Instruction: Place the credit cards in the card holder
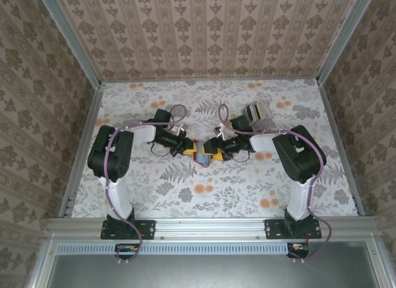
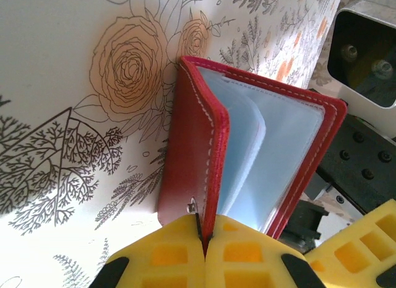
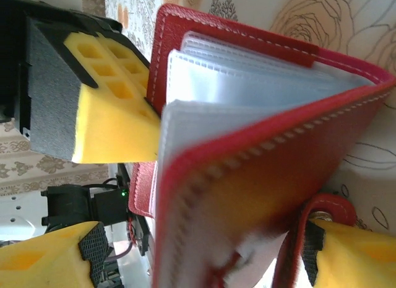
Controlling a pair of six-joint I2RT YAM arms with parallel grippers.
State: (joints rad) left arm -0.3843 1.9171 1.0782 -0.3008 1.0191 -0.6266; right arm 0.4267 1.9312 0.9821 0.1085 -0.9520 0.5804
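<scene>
While open, sleeved card holder (image 2: pixel 185 152)

The red folding card holder (image 2: pixel 192 145) looks like smooth leather with a soft sheen and white thread stitching. Its pale blue inner sleeves (image 2: pixel 291 152) are glossy, translucent plastic. The yellow grid-cut pads (image 2: pixel 167 257) of the left gripper (image 2: pixel 204 238) look like matt foam. The flower-printed table cover (image 2: pixel 55 65) is matt.
</scene>
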